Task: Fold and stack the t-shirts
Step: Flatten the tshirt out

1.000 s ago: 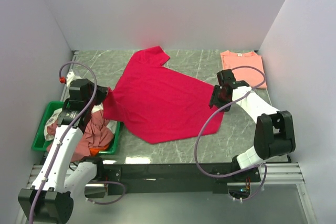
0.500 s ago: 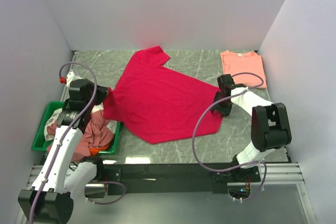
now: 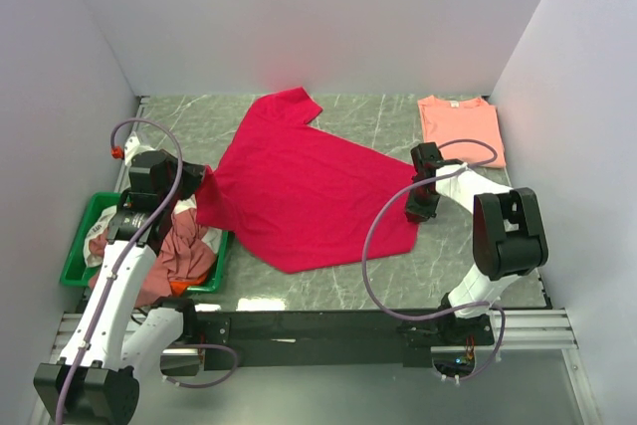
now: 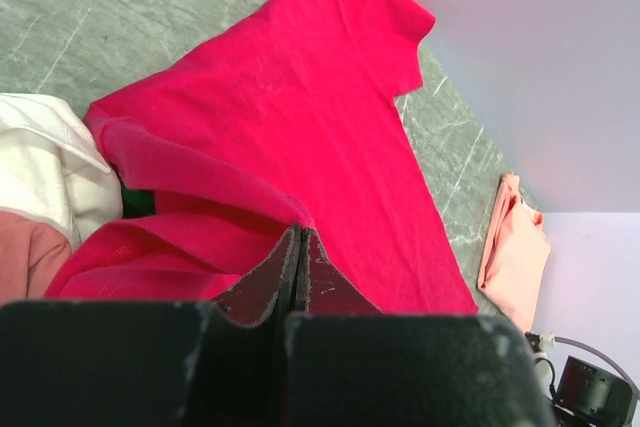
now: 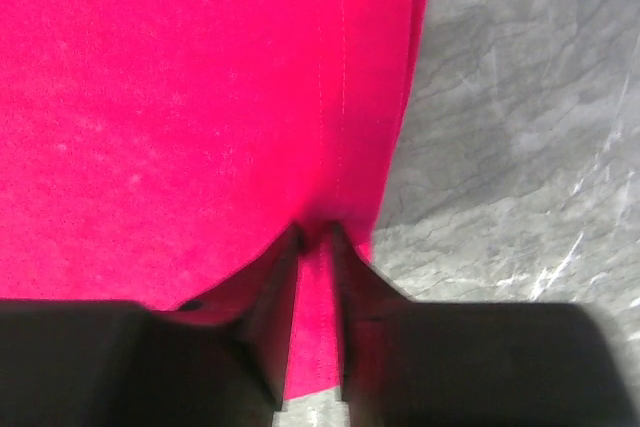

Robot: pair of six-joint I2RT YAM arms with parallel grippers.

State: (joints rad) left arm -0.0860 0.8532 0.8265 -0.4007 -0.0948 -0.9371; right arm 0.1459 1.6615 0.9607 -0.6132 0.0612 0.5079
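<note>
Right tool (image 5: 312,234) on diagonal crimson t-shirt (image 3: 309,191)

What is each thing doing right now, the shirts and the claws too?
red t-shirt: spread open, not folded, pinched at both sides
salmon-pink t-shirt: folded, far right corner
crumpled shirts: heaped, unfolded
green tray: holds that heap
left claw: shut on red t-shirt
right claw: shut on red t-shirt

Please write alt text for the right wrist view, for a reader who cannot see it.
The black right gripper pinches the hemmed edge of a crimson-red cloth t-shirt lying flat on a grey marbled table.
</note>
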